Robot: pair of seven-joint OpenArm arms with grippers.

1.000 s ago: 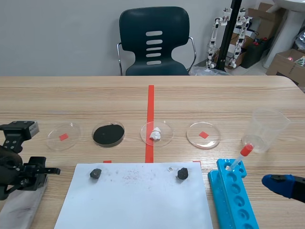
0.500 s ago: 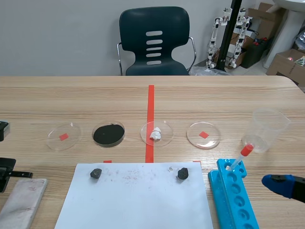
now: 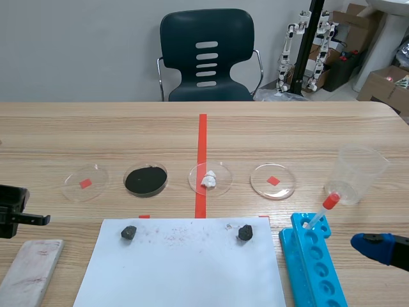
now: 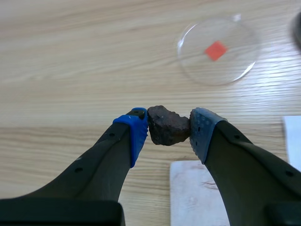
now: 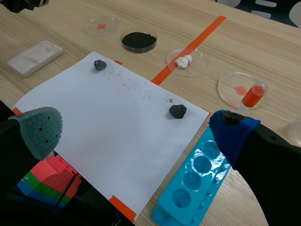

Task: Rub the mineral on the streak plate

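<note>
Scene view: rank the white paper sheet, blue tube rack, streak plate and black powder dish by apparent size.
1. white paper sheet
2. blue tube rack
3. streak plate
4. black powder dish
Rack and plate are cut off at the edge: their order is unsure.

1. No text, label, brand, number or sign could be read in any of the views.
</note>
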